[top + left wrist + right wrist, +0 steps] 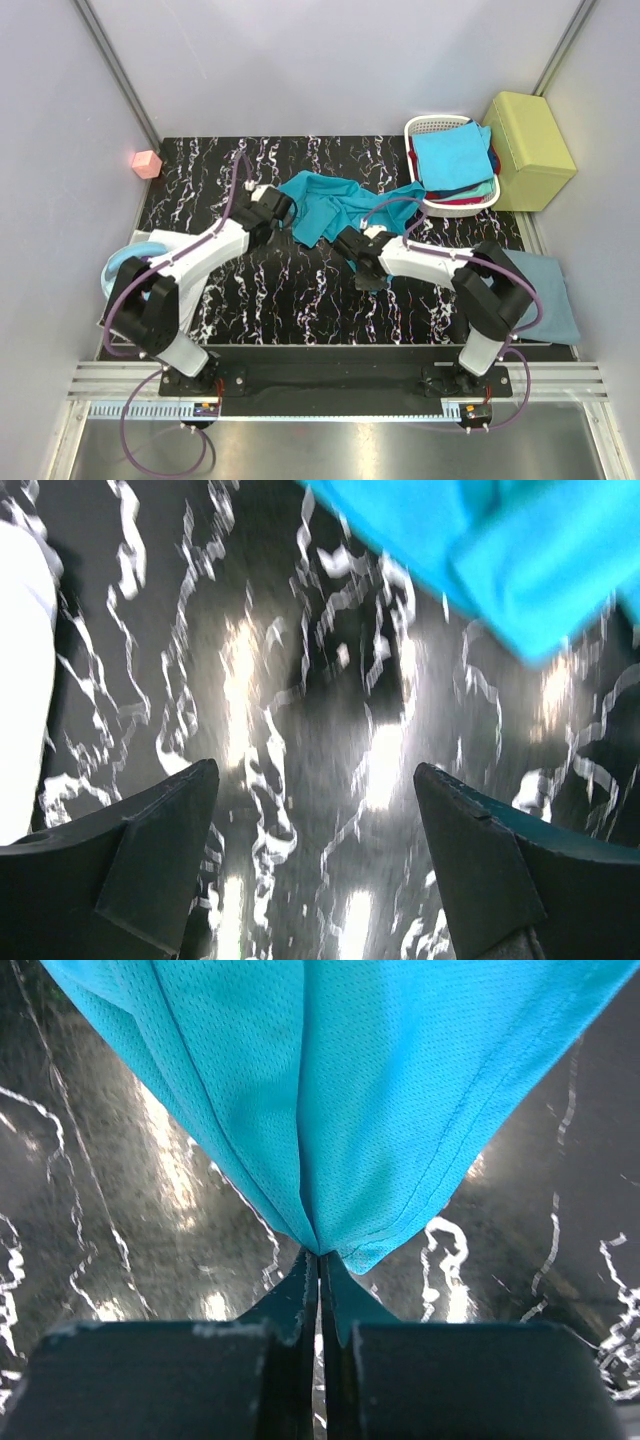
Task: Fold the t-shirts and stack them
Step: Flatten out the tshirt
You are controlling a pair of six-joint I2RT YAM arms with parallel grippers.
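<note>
**Hands**
- Right hand (347,243): fully closed, fingertips (305,1285) pressed together on a pinched fold of the large teal t-shirt (322,203). In the right wrist view the cloth fans up and out from the pinch point.
- Left hand (287,210): spread wide and holding nothing. It sits just beside the teal shirt's left edge. In the left wrist view only bare tabletop (290,300) shows between its two fingers (165,855), and the cloth lies ahead and to the right.

**T-shirts**
- Teal, 1: unfolded, crumpled and bunched, fine mesh weave. It lies in the middle of the tabletop towards the far edge, between the two hands.
- Grey-blue t-shirt (550,290), 1: flat and folded, at the tabletop's right edge near the near right corner, partly under the right arm.
- Stack in the basket: a bright blue t-shirt (453,155) on top, with red and teal edges showing beneath. The number in the stack cannot be told.

**Other items**
- White slatted basket (425,127), 1: at the far right corner.
- Yellow-green box (530,150), 1: just beside the basket, to its right.
- Pink cube (147,163), 1: by the far left corner.
</note>
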